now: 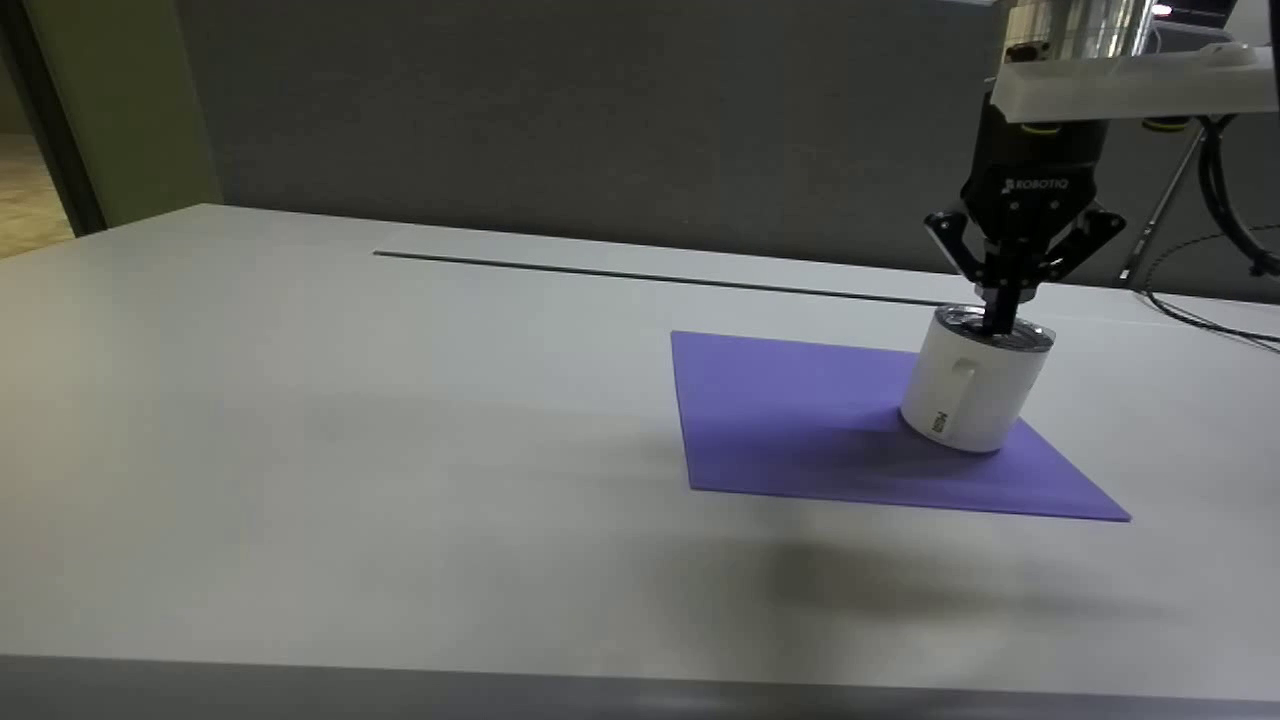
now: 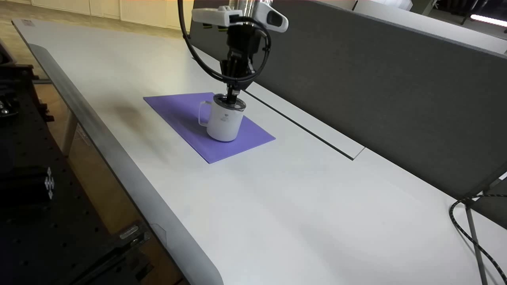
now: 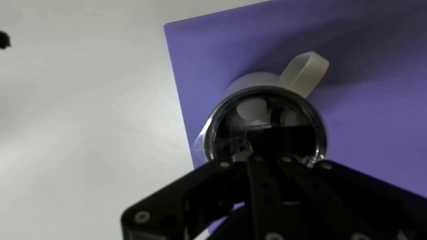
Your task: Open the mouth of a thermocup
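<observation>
in an exterior view, we see the gripper (image 1: pixel 999 327) pointing down over the white cup (image 1: pixel 966 398), its jaws together and its fingers (image 1: pixel 1004 310) side by side as one dark bar. the tips reach within the rim of the dark, glossy lid (image 1: pixel 1031 337), which sits on the cup; whether they touch it or pinch some small part of it, we cannot tell. directly under the jaws, the cup stands on a purple mat (image 1: pixel 790 415), near one of its edges. the mat lies on a white table (image 1: pixel 350 450), and beyond the jaws a thin dark strip (image 1: pixel 600 273) runs along the table.

in an exterior view, we find the cup's handle (image 2: pixel 199 114) standing out to one side below the jaws, and grey print (image 2: pixel 225 118) on the cup, too small for us to read. a black cable (image 2: pixel 214 74) loops down across the gripper, just above the jaws. well apart from the jaws, a braided cord (image 2: pixel 452 212) lies on the table.

in the wrist view, we see the fingers together, their tips blending into the dark of the lid just past them. the handle sticks out from the cup on the side away from the jaws, and the cup stands close to the mat's edge.
</observation>
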